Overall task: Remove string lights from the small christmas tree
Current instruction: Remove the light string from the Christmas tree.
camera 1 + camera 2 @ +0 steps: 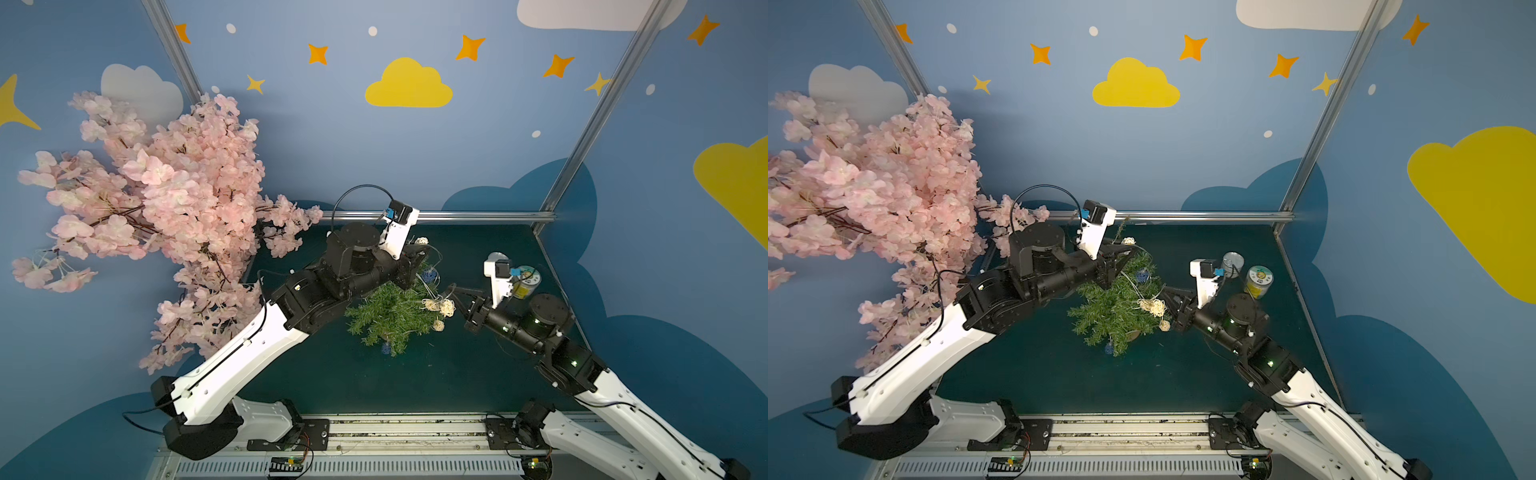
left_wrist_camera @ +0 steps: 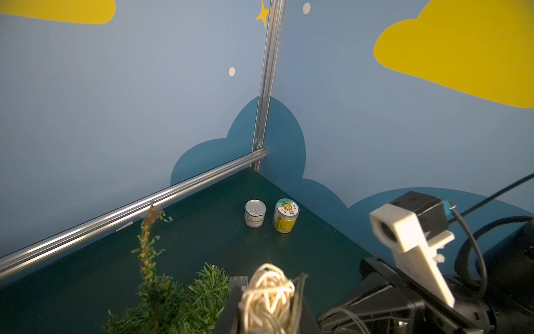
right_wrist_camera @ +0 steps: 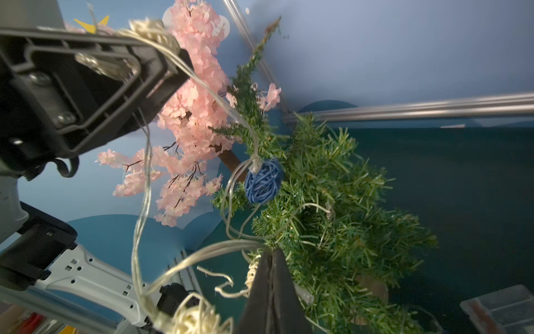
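2 top views: small christmas tree sat on the green table, string lights draped over it.
Left wrist: left gripper clamped on a cream ball beside the treetop.
Right wrist: right gripper pinched shut on wire strands, blue ball against the needles nearby.

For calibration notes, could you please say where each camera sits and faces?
Top views: high in front, looking down on both arms and the small green christmas tree.
Left wrist: on its arm, facing the far corner; left end effector grips pale string lights.
Right wrist: on its arm, facing the tree; right end effector shut on them.
All show the tree.
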Motion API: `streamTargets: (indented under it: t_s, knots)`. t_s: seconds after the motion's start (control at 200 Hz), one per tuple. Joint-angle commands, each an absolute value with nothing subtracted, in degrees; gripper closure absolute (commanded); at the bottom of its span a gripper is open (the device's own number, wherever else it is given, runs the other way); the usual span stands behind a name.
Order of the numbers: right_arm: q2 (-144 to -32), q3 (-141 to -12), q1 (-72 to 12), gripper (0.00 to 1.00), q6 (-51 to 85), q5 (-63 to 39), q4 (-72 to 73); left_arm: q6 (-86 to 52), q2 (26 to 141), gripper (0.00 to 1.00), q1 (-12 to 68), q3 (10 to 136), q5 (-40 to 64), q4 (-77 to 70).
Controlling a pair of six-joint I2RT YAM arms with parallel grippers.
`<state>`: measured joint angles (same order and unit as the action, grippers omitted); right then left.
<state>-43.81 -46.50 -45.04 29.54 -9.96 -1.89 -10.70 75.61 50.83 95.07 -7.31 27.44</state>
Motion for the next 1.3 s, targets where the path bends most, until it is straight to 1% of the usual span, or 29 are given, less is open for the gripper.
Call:
streamTargets:
  t_s: [0.0,0.095,0.31,0.426,0.601,0.726,0.901,1.022,1.297]
  knots:
    - [-44.01,-46.97,-48.24,1.0,29.69,-14.13,0.68,-10.18,74.46,0.75,50.54,93.81,-8.08,26.64]
    - [-43.99,-47.56,-52.11,1.0,28.48,-12.95,-2.8,-10.06,73.5,0.75,50.41,92.51,-8.51,25.73]
    - [-45.44,-48.95,-58.67,1.0,26.93,-10.25,-3.92,-9.93,71.25,0.75,49.83,90.0,-9.14,24.26]
    - [-49.25,-52.9,-62.05,1.0,25.4,-9.43,-4.54,-9.58,70.54,0.75,49.67,89.33,-9.23,24.35]
    - [-56.56,-60.48,-69.21,1.0,21.28,-6.22,-10.45,-9.67,68.61,0.75,49.31,87.4,-9.47,24.35]
    - [-58.68,-61.67,-72.92,1.0,20.51,-2.95,-12.91,-9.85,66.38,0.75,49.28,84.63,-9.75,23.94]
    - [-57.86,-59.38,-75.85,1.0,21.64,0.07,-13.0,-9.88,63.44,0.73,49.14,81.42,-9.67,23.38]
    - [-55.25,-58.14,-77.98,1.0,21.58,2.46,-15.03,-9.91,62.25,0.72,49.13,80.35,-9.23,23.64]
    - [-50.34,-54.31,-78.4,1.0,24.48,5.23,-23.0,-10.19,61.37,0.7,49.11,78.49,-7.13,23.42]
